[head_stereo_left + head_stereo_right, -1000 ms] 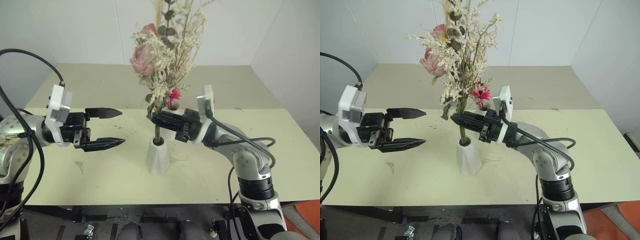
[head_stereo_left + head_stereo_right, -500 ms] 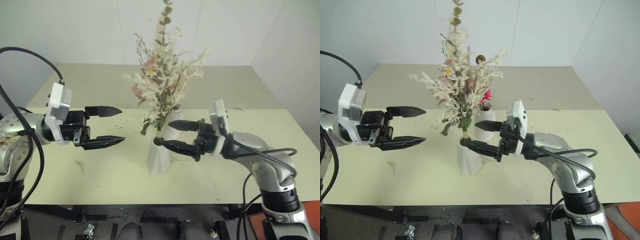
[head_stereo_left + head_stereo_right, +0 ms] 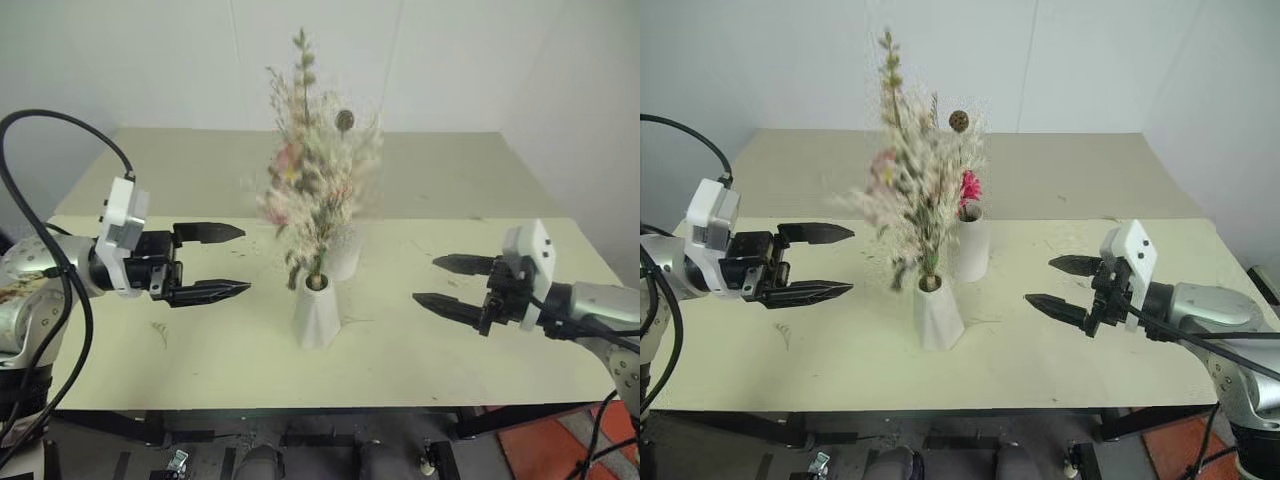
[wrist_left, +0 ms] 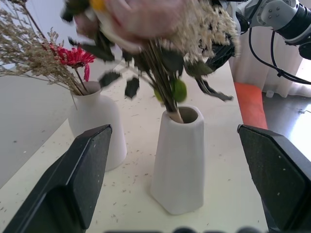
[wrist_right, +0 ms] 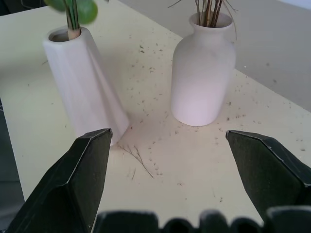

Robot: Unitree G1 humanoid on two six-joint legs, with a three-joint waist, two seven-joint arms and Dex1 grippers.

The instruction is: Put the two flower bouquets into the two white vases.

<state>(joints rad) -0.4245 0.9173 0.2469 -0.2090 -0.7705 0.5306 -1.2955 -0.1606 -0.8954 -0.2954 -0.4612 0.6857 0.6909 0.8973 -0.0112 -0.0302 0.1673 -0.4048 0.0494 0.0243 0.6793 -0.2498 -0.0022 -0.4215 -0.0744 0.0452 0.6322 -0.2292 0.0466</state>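
Note:
The fuller cream-white bouquet (image 3: 318, 190) stands upright in the faceted cone vase (image 3: 318, 318) at the table's middle, free of both grippers. Just behind it, the rounded vase (image 3: 971, 248) holds the sparse beige grasses with the pink flower (image 3: 968, 187). My left gripper (image 3: 245, 260) is open, level, left of the cone vase and pointing at it. My right gripper (image 3: 425, 280) is open and empty, well to the right of both vases. The right wrist view shows the cone vase (image 5: 85, 82) and the rounded vase (image 5: 201, 82) side by side.
Small crumbs of dried plant lie scattered on the pale yellow table (image 3: 200, 360) around the vases. The table's front edge runs nearer to me than both grippers. A wall stands behind the table's far half.
My right gripper opened, let go of the fuller bouquet's stems and drew away to the right. The bouquet swung upright in the cone vase. The left gripper stayed still.

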